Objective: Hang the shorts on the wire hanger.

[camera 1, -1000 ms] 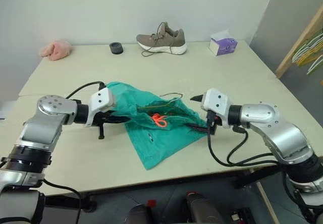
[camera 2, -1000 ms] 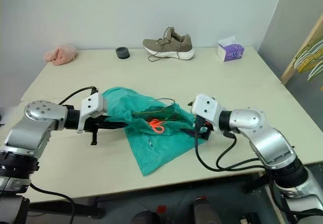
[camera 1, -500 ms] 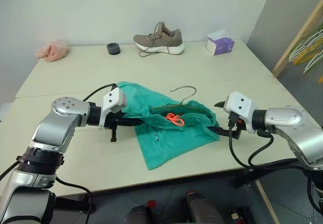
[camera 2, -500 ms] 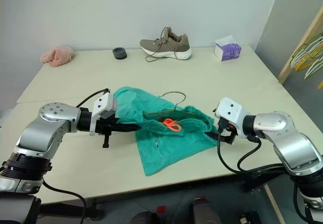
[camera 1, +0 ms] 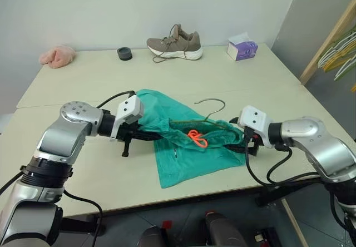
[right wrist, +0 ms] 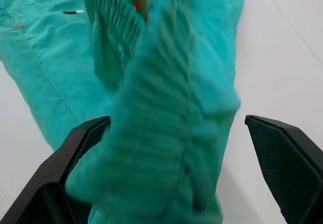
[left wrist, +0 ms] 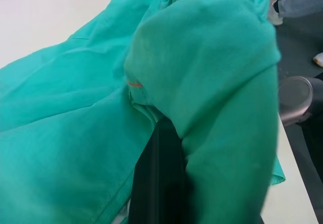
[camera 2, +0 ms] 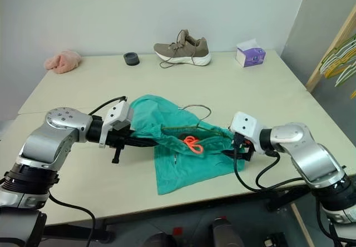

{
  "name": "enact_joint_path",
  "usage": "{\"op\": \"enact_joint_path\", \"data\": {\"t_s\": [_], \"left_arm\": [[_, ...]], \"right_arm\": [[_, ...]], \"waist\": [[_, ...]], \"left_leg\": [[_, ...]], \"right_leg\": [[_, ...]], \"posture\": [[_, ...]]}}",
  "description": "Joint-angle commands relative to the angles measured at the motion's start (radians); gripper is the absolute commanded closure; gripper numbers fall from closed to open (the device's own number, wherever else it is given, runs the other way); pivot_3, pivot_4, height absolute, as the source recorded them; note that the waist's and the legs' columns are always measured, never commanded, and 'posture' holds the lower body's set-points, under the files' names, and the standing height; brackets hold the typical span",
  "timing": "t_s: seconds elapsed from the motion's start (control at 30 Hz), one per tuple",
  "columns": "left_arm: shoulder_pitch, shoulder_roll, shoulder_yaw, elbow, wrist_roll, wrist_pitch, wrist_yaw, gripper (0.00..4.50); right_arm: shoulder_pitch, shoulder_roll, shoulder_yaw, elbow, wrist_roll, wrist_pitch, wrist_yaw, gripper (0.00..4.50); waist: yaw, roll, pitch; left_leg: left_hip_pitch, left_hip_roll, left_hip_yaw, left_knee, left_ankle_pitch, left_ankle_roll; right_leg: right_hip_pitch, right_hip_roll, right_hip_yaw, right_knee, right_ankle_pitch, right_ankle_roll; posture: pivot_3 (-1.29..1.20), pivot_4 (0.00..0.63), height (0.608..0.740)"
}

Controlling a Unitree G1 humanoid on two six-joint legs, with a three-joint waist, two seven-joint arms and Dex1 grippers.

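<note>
While my left end effector (camera 1: 146, 135) is clamped shut on the left side of the shorts (camera 1: 189, 152), with teal fabric draped over its fingers in the left wrist view, my right end effector (right wrist: 166, 183) stands spread wide with the gathered waistband between its two fingers (right wrist: 65, 173), not pinched. In the eye views the shorts lie near the front edge of the table (camera 1: 267, 74), bunched up at the waistband between my two arms and spread flat toward me. The wire hanger (camera 1: 214, 107) has its hook standing up out of the waistband, just behind the orange drawstring (camera 1: 196, 139), and its lower wire seems to run inside the fabric, though how far it is threaded I cannot tell.

As I judge it, the step in hand is taking the right side of the waistband. To do that well, I should close the right fingers on the elastic only, not on the wire beneath it, and keep the left grip firm. I should pull gently, since a hard tug could slide the hanger out.
</note>
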Motion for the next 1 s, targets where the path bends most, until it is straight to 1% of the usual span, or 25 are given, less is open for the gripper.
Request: {"op": "enact_joint_path", "data": {"t_s": [0.03, 0.1, 0.17, 0.2, 0.37, 0.43, 0.47, 0.5, 0.6, 0.67, 0.73, 0.77, 0.9, 1.0], "left_arm": [[-0.026, 0.003, 0.0, -0.02, -0.006, -0.004, -0.015, 4.5], [-0.025, 0.003, -0.002, -0.024, -0.007, -0.003, -0.015, 4.5], [-0.023, 0.002, -0.001, -0.027, -0.007, -0.002, -0.012, 4.5], [-0.021, 0.002, 0.0, -0.03, -0.008, -0.001, -0.01, 4.5], [-0.009, -0.001, 0.01, -0.041, -0.017, 0.006, 0.005, 4.5], [-0.007, -0.005, 0.014, -0.043, -0.022, 0.01, 0.011, 4.5], [-0.006, -0.006, 0.015, -0.044, -0.022, 0.01, 0.013, 4.5], [-0.006, -0.009, 0.017, -0.042, -0.023, 0.01, 0.016, 4.5], [-0.005, -0.011, 0.012, -0.032, -0.006, -0.002, 0.027, 4.5], [-0.011, -0.022, 0.024, -0.014, -0.02, 0.015, 0.038, 4.5], [-0.026, -0.037, 0.04, 0.027, -0.02, 0.002, 0.055, 3.95], [-0.03, -0.039, 0.047, 0.044, -0.019, -0.002, 0.058, 3.78], [-0.041, -0.025, 0.076, 0.108, -0.002, -0.029, 0.07, 2.54], [-0.077, -0.024, 0.129, 0.261, 0.057, -0.143, 0.17, 1.62]], "right_arm": [[-0.072, 0.011, 0.035, 0.063, -0.037, -0.047, 0.057, 0.18], [-0.109, 0.011, 0.067, 0.107, -0.058, -0.073, 0.1, 0.59], [-0.136, 0.006, 0.092, 0.138, -0.069, -0.092, 0.148, 1.21], [-0.148, 0.007, 0.098, 0.15, -0.072, -0.096, 0.163, 1.63], [-0.171, 0.01, 0.116, 0.178, -0.099, -0.127, 0.22, 3.38], [-0.173, 0.011, 0.117, 0.182, -0.107, -0.134, 0.235, 4.07], [-0.172, 0.012, 0.116, 0.183, -0.11, -0.135, 0.242, 4.34], [-0.172, 0.015, 0.113, 0.184, -0.113, -0.136, 0.246, 4.48], [-0.176, 0.016, 0.099, 0.185, -0.116, -0.135, 0.256, 4.48], [-0.176, 0.015, 0.09, 0.186, -0.115, -0.133, 0.259, 4.48], [-0.173, 0.014, 0.079, 0.182, -0.11, -0.125, 0.257, 4.5], [-0.17, 0.013, 0.071, 0.178, -0.105, -0.118, 0.255, 4.5], [-0.153, 0.009, 0.041, 0.155, -0.076, -0.073, 0.249, 4.5], [-0.13, 0.001, 0.002, 0.135, -0.049, -0.023, 0.241, 4.5]], "waist": [[-0.002, 0.0, 0.0], [-0.005, 0.0, 0.0], [-0.005, 0.0, 0.0], [-0.005, 0.0, 0.0], [-0.006, 0.0, 0.0], [-0.006, 0.0, 0.0], [-0.006, 0.0, 0.0], [-0.006, 0.0, 0.0], [-0.006, 0.0, 0.0], [-0.007, 0.0, 0.0], [-0.007, 0.0, 0.0], [-0.007, 0.0, 0.0], [-0.014, 0.0, 0.0], [-0.018, 0.0, 0.0]], "left_leg": [[0.0, 0.0, 0.0, 0.0, 0.0, 0.0], [0.0, 0.0, 0.0, 0.0, 0.0, 0.0], [0.0, 0.0, 0.0, 0.0, 0.0, 0.0], [0.0, 0.0, 0.0, 0.0, 0.0, 0.0], [0.0, 0.0, 0.0, 0.0, 0.0, 0.0], [0.0, 0.0, 0.0, 0.0, 0.0, 0.0], [0.0, 0.0, 0.0, 0.0, 0.0, 0.0], [0.0, 0.0, 0.0, 0.0, 0.0, 0.0], [0.0, 0.0, 0.0, 0.0, 0.0, 0.0], [0.0, 0.0, 0.0, 0.0, 0.0, 0.0], [0.0, 0.0, 0.0, 0.0, 0.0, 0.0], [0.0, 0.0, 0.0, 0.0, 0.0, 0.0], [0.0, 0.0, -0.001, 0.0, 0.0, 0.0], [0.0, 0.0, -0.001, 0.0, 0.0, 0.0]], "right_leg": [[0.0, 0.0, 0.0, 0.0, 0.0, 0.0], [0.0, 0.0, 0.0, 0.0, 0.0, -0.001], [0.0, 0.0, 0.0, 0.0, 0.001, -0.001], [0.0, 0.0, 0.0, 0.0, 0.002, -0.003], [0.0, 0.0, 0.0, 0.0, 0.002, -0.003], [0.0, 0.0, 0.0, 0.0, 0.002, -0.003], [0.0, 0.0, 0.0, 0.0, 0.002, -0.003], [0.0, 0.0, 0.0, 0.0, 0.002, -0.003], [0.0, 0.0, 0.0, 0.0, 0.002, -0.003], [0.0, 0.0, 0.0, 0.0, 0.002, -0.003], [0.0, 0.0, 0.0, 0.0, 0.002, -0.003], [0.0, 0.0, 0.0, 0.0, 0.002, -0.003], [0.0, 0.0, -0.001, 0.0, 0.002, -0.003], [0.0, 0.0, -0.001, 0.0, 0.002, -0.003]], "posture": [[-0.21, 0.082, 0.74], [-0.2, 0.079, 0.74], [-0.2, 0.077, 0.74], [-0.2, 0.076, 0.74], [-0.19, 0.073, 0.74], [-0.2, 0.073, 0.74], [-0.2, 0.072, 0.74], [-0.2, 0.072, 0.74], [-0.2, 0.071, 0.74], [-0.2, 0.071, 0.74], [-0.21, 0.072, 0.74], [-0.21, 0.072, 0.74], [-0.22, 0.074, 0.74], [-0.22, 0.077, 0.74]]}}
